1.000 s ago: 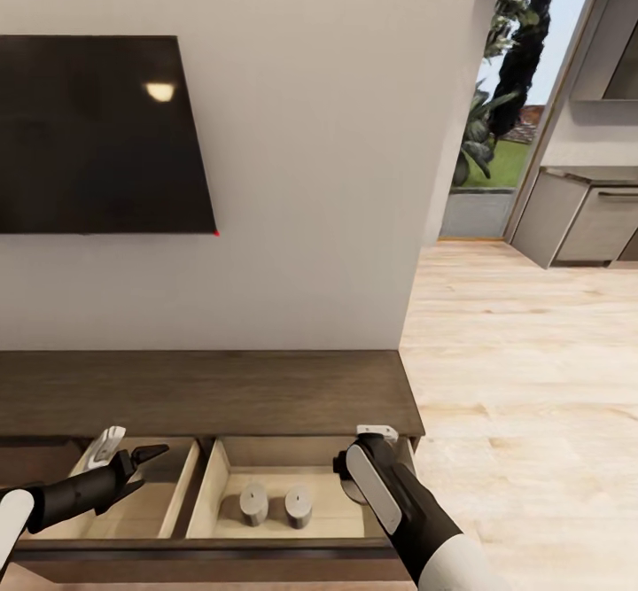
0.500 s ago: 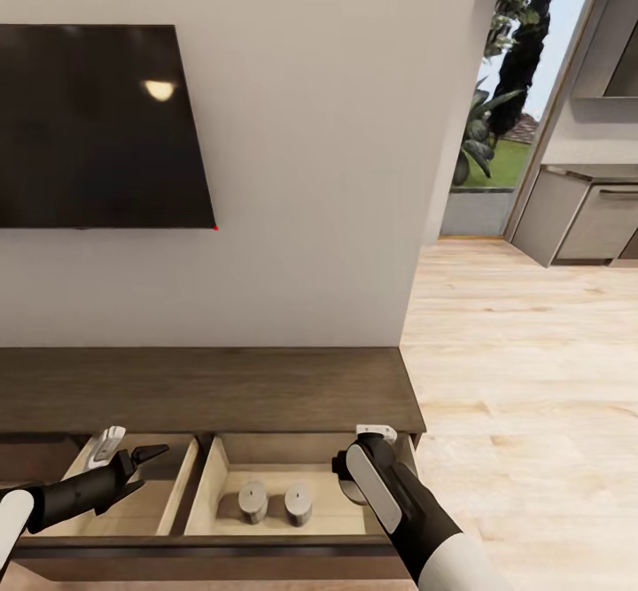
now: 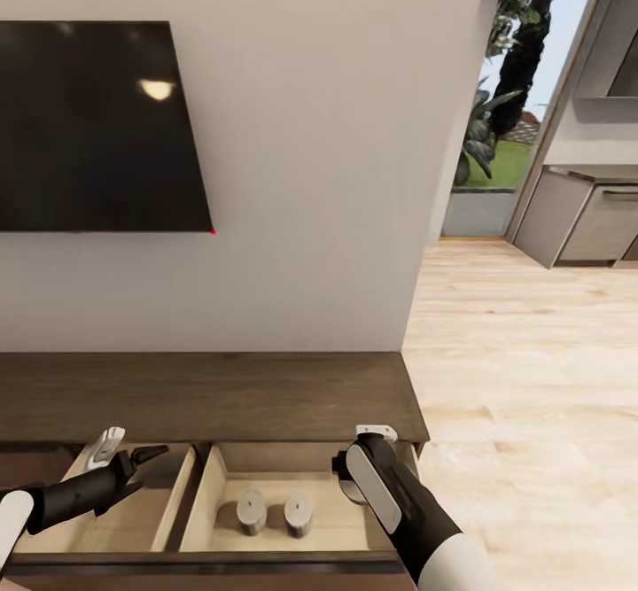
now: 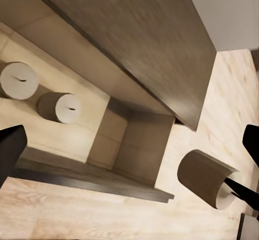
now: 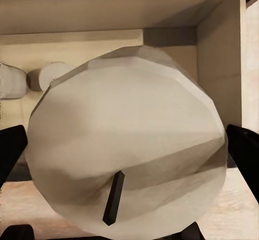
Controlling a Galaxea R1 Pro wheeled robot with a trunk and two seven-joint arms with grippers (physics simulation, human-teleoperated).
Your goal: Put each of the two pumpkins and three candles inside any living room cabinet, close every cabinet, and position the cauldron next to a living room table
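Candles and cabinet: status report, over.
Right gripper shut on third candle over open drawer. Two candles inside. Left gripper open, empty.

I am looking down into the cabinet (image 3: 213, 392), a long low dark-brown wooden unit against the wall, with its pale beige drawer (image 3: 292, 489) standing pulled open. Two candles (image 3: 252, 511) (image 3: 298, 513), short pale grey cylinders with dark wicks, are standing upright just beside each other on the drawer floor. I am holding the third candle (image 5: 129, 164) in my right gripper (image 5: 129, 197), above the drawer's right end. It is lying tilted, its flat wick end (image 5: 113, 197) facing my wrist camera.
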